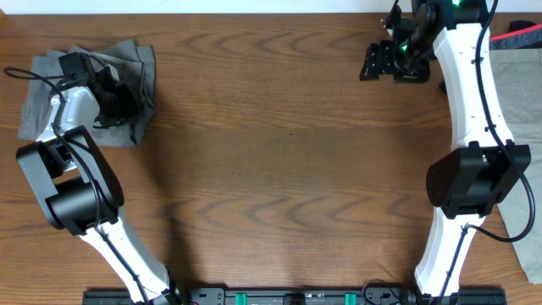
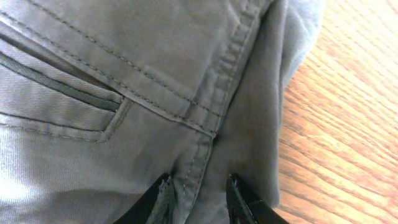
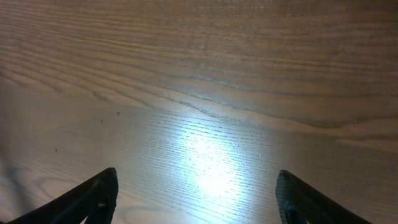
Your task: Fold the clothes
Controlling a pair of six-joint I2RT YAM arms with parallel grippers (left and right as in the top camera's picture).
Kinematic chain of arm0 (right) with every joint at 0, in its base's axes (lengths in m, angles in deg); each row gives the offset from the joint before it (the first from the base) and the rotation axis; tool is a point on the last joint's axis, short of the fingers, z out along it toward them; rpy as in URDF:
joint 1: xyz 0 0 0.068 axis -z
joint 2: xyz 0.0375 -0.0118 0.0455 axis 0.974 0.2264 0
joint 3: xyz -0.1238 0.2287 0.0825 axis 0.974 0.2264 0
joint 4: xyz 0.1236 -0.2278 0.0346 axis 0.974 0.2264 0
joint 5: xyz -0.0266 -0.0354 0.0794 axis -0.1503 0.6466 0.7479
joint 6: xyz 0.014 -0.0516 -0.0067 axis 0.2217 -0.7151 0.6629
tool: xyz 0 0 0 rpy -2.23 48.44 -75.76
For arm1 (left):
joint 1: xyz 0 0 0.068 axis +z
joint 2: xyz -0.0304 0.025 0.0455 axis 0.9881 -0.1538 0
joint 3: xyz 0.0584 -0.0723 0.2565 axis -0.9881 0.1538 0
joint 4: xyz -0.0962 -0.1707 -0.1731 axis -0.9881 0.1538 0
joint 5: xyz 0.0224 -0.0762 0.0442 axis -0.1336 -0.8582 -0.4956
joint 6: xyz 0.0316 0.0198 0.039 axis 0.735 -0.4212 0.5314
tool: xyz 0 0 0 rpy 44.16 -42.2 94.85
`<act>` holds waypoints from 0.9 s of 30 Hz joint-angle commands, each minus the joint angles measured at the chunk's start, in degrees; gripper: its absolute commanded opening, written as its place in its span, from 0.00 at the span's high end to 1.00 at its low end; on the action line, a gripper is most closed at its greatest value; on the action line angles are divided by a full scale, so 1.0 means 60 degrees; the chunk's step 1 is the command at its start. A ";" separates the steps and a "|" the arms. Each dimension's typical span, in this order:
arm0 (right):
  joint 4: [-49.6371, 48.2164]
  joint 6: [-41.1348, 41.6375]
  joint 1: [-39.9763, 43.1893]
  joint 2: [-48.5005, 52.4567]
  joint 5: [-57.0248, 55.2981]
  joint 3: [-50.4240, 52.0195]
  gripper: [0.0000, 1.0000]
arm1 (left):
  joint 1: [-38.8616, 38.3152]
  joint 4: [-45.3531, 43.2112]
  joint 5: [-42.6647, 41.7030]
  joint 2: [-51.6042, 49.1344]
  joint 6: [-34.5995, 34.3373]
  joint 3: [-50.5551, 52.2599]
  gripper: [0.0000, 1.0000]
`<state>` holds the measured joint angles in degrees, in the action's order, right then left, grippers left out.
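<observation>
The grey shorts [image 1: 127, 63] lie bunched at the table's far left corner. In the left wrist view they [image 2: 124, 74] fill the frame, showing a stitched seam and a welt pocket. My left gripper [image 1: 108, 100] [image 2: 200, 200] is down on them, its two dark fingers shut on a raised fold of the seam. My right gripper [image 1: 383, 61] [image 3: 198, 199] hovers at the far right over bare wood, its jaws spread wide with nothing between them.
A pale tan garment [image 1: 518, 93] lies at the right edge beside the right arm, with something red [image 1: 527, 34] behind it. The wooden table [image 1: 279, 161] stretches between the two arms. A glare patch shows on the wood [image 3: 211, 155] under the right gripper.
</observation>
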<state>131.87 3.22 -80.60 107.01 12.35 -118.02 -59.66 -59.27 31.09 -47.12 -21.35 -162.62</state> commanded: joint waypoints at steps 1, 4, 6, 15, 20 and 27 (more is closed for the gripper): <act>0.0007 -0.0146 -0.0095 -0.0029 0.0036 -0.0109 0.21 | -0.0058 0.0164 -0.0408 0.0510 -0.0055 0.0073 0.69; -0.0036 -0.0142 -0.0095 -0.0029 0.0040 -0.0109 0.21 | -0.0062 0.0415 -0.0408 0.1031 -0.0055 0.0073 0.69; -0.0102 -0.0098 -0.0095 -0.0029 0.0040 -0.0109 0.21 | -0.0058 0.0554 -0.0408 0.1424 -0.0058 0.0073 0.69; -0.0240 0.0244 -0.0095 -0.0033 0.0040 -0.0113 0.27 | -0.0062 0.1155 -0.0474 0.3271 -0.0055 0.0073 0.61; -0.0466 0.0474 -0.0095 -0.0313 0.0240 -0.0120 0.28 | -0.0058 0.1698 -0.0470 0.4360 -0.0055 0.0073 0.02; -0.0280 0.0324 -0.0113 -0.1362 0.0342 -0.0124 0.29 | -0.0058 0.2637 -0.0863 0.5351 -0.0047 0.0073 0.02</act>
<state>129.42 5.08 -80.60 104.41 13.61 -118.02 -59.90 -44.72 28.12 -17.39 -21.57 -162.47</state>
